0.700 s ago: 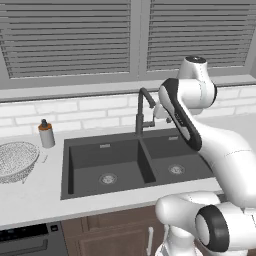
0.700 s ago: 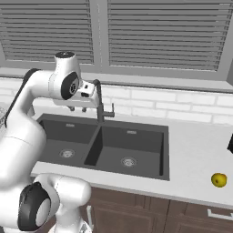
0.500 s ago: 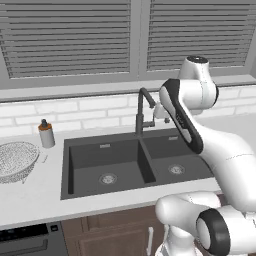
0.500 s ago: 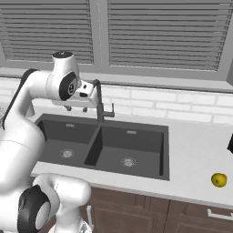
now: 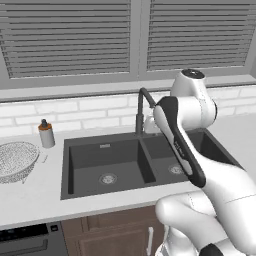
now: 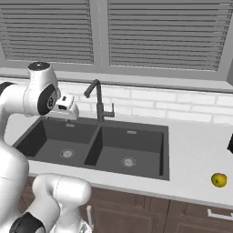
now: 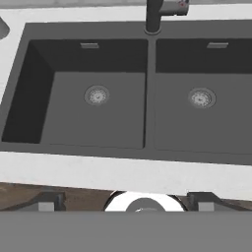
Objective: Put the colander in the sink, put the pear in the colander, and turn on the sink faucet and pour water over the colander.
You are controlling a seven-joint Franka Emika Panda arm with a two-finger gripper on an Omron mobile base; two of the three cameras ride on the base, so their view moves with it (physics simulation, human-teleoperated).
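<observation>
The colander (image 5: 16, 159), a silvery mesh bowl, rests on the counter left of the sink (image 5: 80, 160). The yellow pear (image 6: 219, 179) lies on the counter far right of the sink (image 6: 166, 150). The dark faucet (image 5: 142, 107) stands behind the divider between the basins, its spout (image 6: 93, 88) pointing straight forward over the divider. My hand (image 6: 67, 104) hovers high above the front of the sink, near the middle. In the hand view my gripper (image 7: 127, 202) looks down on both basins of the sink (image 7: 150, 98); its fingertips (image 7: 47, 202) are set wide apart, open and holding nothing. The faucet base (image 7: 155, 15) is at the top.
A small soap bottle (image 5: 46, 134) with a black top stands between the colander and the sink. A brick backsplash and shuttered windows run behind the counter. A dark object (image 6: 230, 143) sits at the far right edge of the counter.
My arm's upper joint has dropped a little and shifted left. The colander, pear and faucet have not moved.
</observation>
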